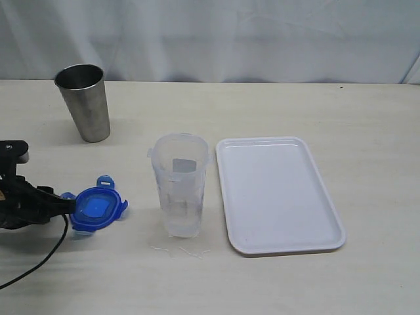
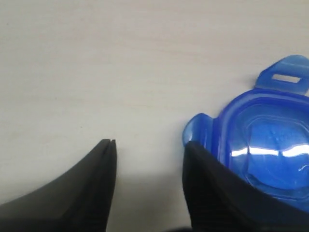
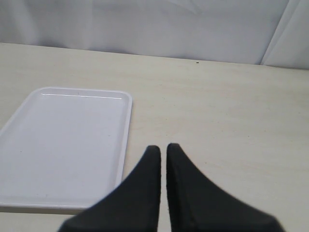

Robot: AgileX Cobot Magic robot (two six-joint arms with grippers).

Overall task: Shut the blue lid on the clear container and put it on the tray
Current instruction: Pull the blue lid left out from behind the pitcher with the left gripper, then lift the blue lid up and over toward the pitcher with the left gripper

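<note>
The round blue plastic lid (image 1: 97,207) lies flat near the pale table's (image 1: 295,105) left edge: light, stiff and slick, I'd say, best pinched at a snap flap. The left gripper (image 2: 149,145) stands partly open on bare table, one finger (image 2: 207,183) at the lid's rim. The right gripper (image 3: 163,147) is almost closed, empty, beside the white plastic tray (image 3: 126,125).

Pale beige wood-grain table (image 1: 315,111) carries four items, all apart: tapered stainless-steel cup (image 1: 84,102) upright at far left, round blue plastic lid (image 1: 97,209) at near left, tall clear plastic container (image 1: 180,187) upright at centre, flat white rectangular plastic tray (image 1: 279,193) just beside its right.
</note>
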